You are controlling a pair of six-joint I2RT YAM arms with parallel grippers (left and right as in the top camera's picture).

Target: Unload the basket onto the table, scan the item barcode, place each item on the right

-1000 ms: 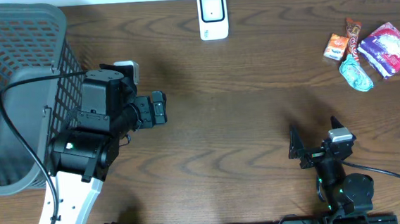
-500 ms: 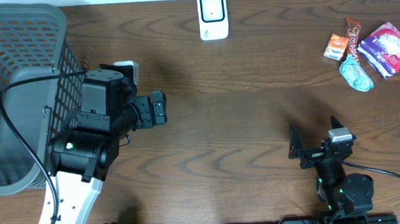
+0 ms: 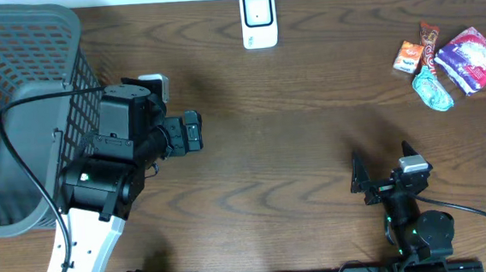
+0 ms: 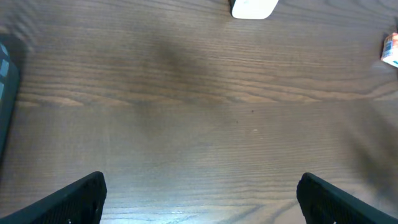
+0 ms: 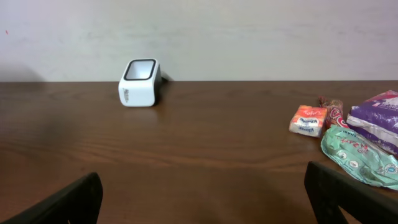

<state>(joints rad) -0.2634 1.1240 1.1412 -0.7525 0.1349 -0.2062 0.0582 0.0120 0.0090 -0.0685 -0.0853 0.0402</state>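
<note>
The white barcode scanner (image 3: pixel 259 19) stands at the table's far edge, also seen in the right wrist view as a scanner (image 5: pixel 140 83) with a dark window on top. The items lie in a group at the far right: an orange packet (image 3: pixel 409 57), a brown bar (image 3: pixel 429 41), a purple packet (image 3: pixel 472 59) and a teal packet (image 3: pixel 432 88). My left gripper (image 3: pixel 193 132) hovers open over bare wood at the left. My right gripper (image 3: pixel 383 176) is open and empty near the front, well short of the packets (image 5: pixel 308 120).
A large grey mesh basket (image 3: pixel 18 109) fills the left end of the table, partly under my left arm. Brown wooden tabletop (image 3: pixel 295 149) lies between the two arms. A pale wall (image 5: pixel 249 31) rises behind the scanner.
</note>
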